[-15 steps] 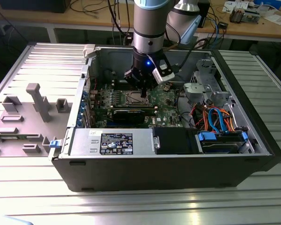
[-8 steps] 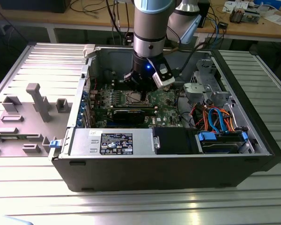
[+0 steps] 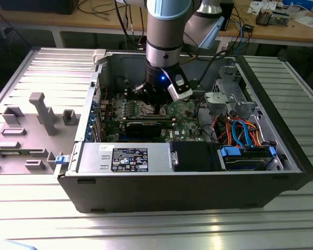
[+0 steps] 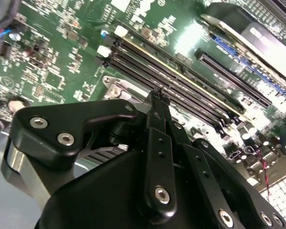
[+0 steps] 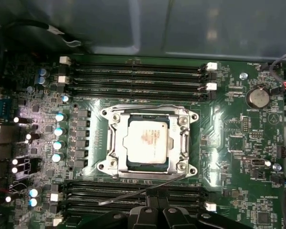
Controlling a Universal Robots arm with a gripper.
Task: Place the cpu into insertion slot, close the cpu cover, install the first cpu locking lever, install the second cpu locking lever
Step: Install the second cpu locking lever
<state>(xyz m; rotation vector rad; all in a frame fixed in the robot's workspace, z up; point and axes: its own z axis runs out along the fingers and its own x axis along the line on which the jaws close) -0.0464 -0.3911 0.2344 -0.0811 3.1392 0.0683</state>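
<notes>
In the first wrist view the cpu (image 5: 145, 143) lies flat in the insertion slot (image 5: 107, 165) on the green board. The cpu cover (image 5: 115, 143) is down around the chip. One thin wire locking lever (image 5: 143, 106) lies along the cover's far edge. The other locking lever (image 5: 133, 192) juts out at an angle over the memory slots, right in front of my gripper (image 5: 158, 204). The gripper's fingers are shut, with nothing seen between them. In the second wrist view the gripper (image 4: 159, 95) hovers just above the board beside a silver socket corner (image 4: 115, 88). In the exterior view the gripper (image 3: 157, 107) hangs over the socket.
The board sits deep inside an open computer case (image 3: 198, 194) with walls all round. Long black memory slots (image 5: 138, 71) flank the socket on both sides. An expansion card (image 3: 146, 127), a power supply (image 3: 128, 159), drive cage (image 3: 227, 91) and cables (image 3: 240, 130) crowd the case.
</notes>
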